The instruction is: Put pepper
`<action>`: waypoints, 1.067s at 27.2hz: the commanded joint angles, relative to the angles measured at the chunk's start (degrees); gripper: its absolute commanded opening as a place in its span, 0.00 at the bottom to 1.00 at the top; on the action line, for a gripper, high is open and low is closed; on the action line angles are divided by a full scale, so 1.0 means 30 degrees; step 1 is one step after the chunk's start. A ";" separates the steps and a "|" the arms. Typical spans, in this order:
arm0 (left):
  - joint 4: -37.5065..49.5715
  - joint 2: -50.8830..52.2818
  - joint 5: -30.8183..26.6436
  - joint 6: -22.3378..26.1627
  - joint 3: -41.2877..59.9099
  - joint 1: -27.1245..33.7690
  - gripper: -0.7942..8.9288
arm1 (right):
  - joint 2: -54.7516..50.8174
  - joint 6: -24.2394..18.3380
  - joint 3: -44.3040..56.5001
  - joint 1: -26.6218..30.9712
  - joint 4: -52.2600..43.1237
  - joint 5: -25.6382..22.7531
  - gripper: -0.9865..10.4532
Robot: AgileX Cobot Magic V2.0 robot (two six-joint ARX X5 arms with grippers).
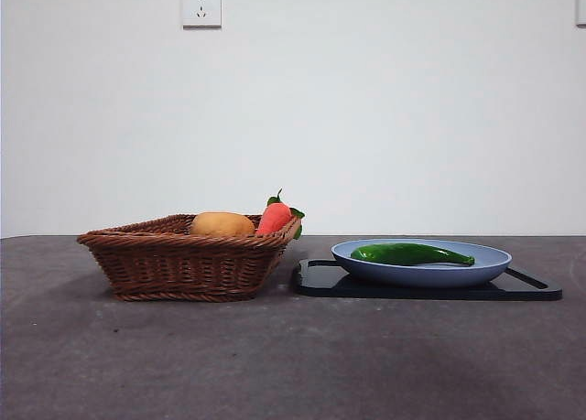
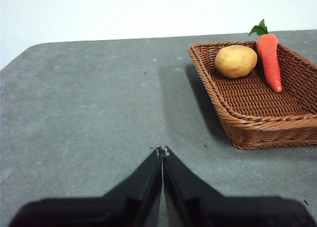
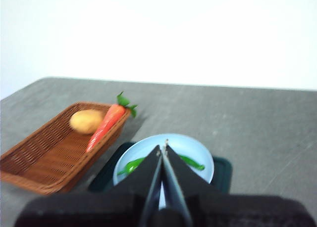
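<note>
Grey tabletop [image 1: 275, 356] runs wide and dull across the room, faintly speckled, with a plain white wall [image 1: 366, 109] behind it and a white socket plate [image 1: 201, 6] set high on that wall. On the table stands a brown wicker basket [image 1: 183, 264], and beside it a flat black tray [image 1: 316, 278] carrying a pale blue plate [image 1: 426, 272]. The basket and the tray sit just beside one another. Inside the basket lie a tan potato [image 1: 222, 224] and an orange carrot [image 1: 275, 217] with green leaves, the carrot leaning up against the basket's rim.

Neither arm shows from the front. The left gripper [image 2: 162, 150] hangs over bare table with its two black jaws pressed together at the tips, pinching nothing; the basket sits off to one side of it, apart. The right gripper [image 3: 165, 147] is likewise closed tip to tip and empty, raised above the table with the blue plate beyond and below it.

The pepper [image 1: 412, 253] lies on its side in the blue plate, glossy dark green, its pointed end toward the plate's edge away from the basket. From the right wrist camera the pepper [image 3: 190, 161] shows on either side of the closed jaws, partly hidden behind them, and that picture is blurred. Nothing grips it; it rests free on the plate.
</note>
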State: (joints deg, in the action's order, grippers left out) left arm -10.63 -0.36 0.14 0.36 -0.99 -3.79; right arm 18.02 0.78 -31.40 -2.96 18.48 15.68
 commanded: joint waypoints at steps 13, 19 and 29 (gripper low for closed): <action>0.0175 0.0058 -0.0015 -0.0131 0.0204 0.0058 0.09 | -0.5391 0.0517 0.8794 -0.0073 -0.4299 -0.1916 0.10; 0.0175 0.0058 -0.0015 -0.0131 0.0204 0.0066 0.09 | -0.6025 0.0801 0.9952 -0.0073 -0.4284 -0.1902 0.10; 0.0211 0.0058 -0.0015 -0.0131 0.0204 0.0066 0.09 | -0.6025 0.1035 1.0309 -0.0073 -0.3009 -0.1851 0.10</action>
State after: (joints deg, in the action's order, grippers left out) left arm -10.61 -0.36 0.14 0.36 -0.99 -3.79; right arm 0.21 3.05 -1.06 -3.03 9.39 10.24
